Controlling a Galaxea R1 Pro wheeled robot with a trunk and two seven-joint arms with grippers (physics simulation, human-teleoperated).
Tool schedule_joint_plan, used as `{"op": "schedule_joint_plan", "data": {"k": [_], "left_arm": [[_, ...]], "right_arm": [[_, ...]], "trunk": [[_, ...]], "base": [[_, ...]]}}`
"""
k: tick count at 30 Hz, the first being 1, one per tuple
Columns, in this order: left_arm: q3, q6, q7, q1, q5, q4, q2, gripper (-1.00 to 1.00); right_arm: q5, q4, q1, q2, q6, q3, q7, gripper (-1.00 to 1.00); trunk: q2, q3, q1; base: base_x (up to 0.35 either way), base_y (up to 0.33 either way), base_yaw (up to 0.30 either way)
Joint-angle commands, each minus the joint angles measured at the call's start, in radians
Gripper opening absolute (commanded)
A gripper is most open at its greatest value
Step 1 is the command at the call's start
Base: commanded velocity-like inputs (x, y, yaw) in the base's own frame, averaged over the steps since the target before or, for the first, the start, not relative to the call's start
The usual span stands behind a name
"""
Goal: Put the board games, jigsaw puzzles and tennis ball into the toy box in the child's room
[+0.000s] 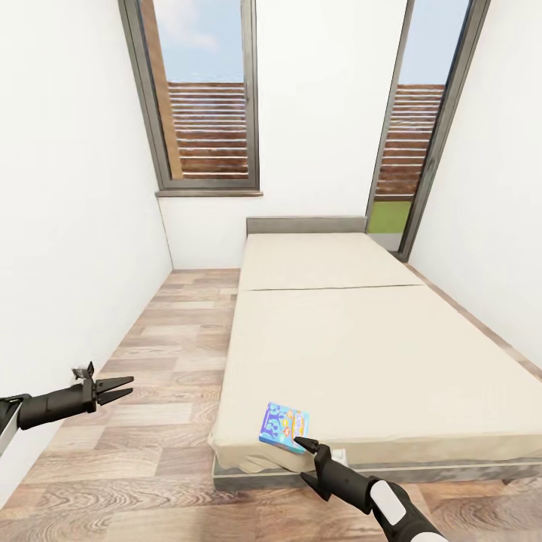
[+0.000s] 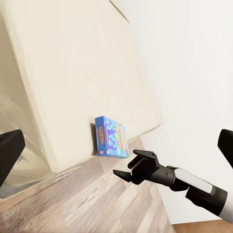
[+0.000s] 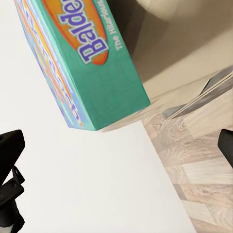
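A small blue board game (image 1: 284,426) lies flat on the near left corner of the bed (image 1: 361,339). Up close in the right wrist view it is a box (image 3: 97,73) with a teal side and orange-and-purple lettering. My right gripper (image 1: 302,458) is open just in front of the box's near edge, with its upper finger at the box's corner. The left wrist view shows the same box (image 2: 110,137) with the open right gripper (image 2: 125,163) beside it. My left gripper (image 1: 126,387) hangs over the floor to the left of the bed, open and empty, its fingers (image 2: 9,155) wide apart.
A strip of wood-plank floor (image 1: 165,354) runs between the white left wall (image 1: 68,248) and the bed. The grey headboard (image 1: 305,224) stands against the far wall, between a window (image 1: 199,98) and a tall glazed opening (image 1: 414,143). The right wall stands close beside the bed.
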Motion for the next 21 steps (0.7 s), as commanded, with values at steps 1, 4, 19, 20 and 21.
{"op": "schedule_joint_plan", "data": {"k": [1,4,19,20,21], "left_arm": [[0.003,0.011,-0.006,-0.001,-0.006,0.0,-0.001,1.0],[0.003,0.01,-0.006,-0.001,-0.006,0.0,0.0,1.0],[0.003,0.01,-0.006,-0.001,-0.006,0.0,-0.001,1.0],[0.003,0.01,-0.006,-0.001,-0.006,0.0,-0.001,1.0],[0.003,0.01,-0.006,-0.001,-0.006,0.0,-0.001,1.0]], "right_arm": [[0.0,-0.001,-0.001,0.001,0.006,-0.006,0.0,1.0],[0.0,-0.001,-0.001,0.001,0.006,-0.006,0.0,1.0],[0.0,-0.002,-0.001,0.001,0.005,-0.006,0.001,1.0],[0.0,-0.002,-0.001,0.001,0.005,-0.006,0.001,1.0],[0.0,-0.002,-0.001,0.001,0.005,-0.006,0.001,1.0]], "trunk": [[0.0,-0.001,0.0],[0.0,-0.001,0.0],[0.0,-0.001,0.0],[0.0,-0.001,0.0],[0.0,-0.001,0.0]], "base": [[0.0,0.003,0.0],[0.0,0.002,0.0],[0.027,0.0,0.0],[0.018,0.0,0.0],[0.014,0.0,0.0]]}}
